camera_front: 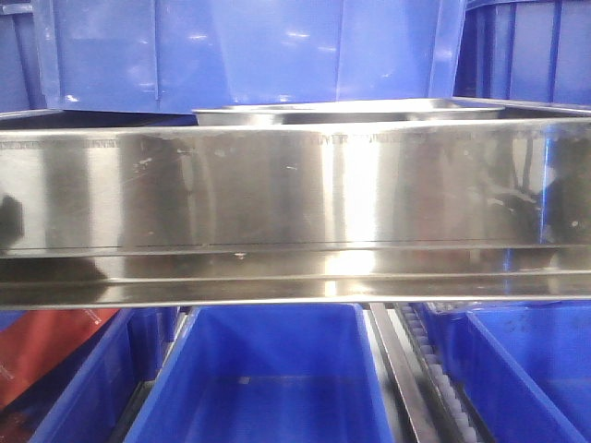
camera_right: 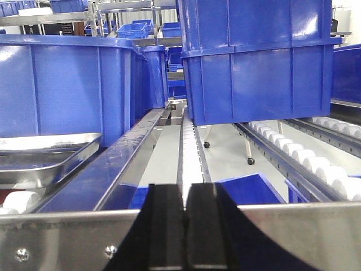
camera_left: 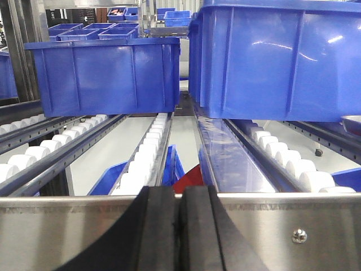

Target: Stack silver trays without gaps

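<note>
the left gripper is closed: its two black rubber-faced fingers press flat against each other, with only a hairline seam between them and nothing held. the right gripper is the same, its black fingers together and empty. each sits just in front of a long mirror-bright steel band with small screws. the band runs across the bottom of both wrist views and fills the middle of the front view.

just past the band, to the left of the right gripper, lies the shallow rectangular silver tray of shiny stainless steel, with a thin flat out-turned rim and a rounded corner. it sits over white plastic rollers, just beside a large blue plastic bin. i cannot tell whether it is one pan or several nested. from the front camera its rim shows just above the band's top edge, right of centre. in the left wrist view only a grey sliver shows at the right border, too little to be sure of.

farther out, grey metal roller tracks run away from both grippers and carry more tall blue bins. below the band, the front view shows open blue bins on a lower level.
</note>
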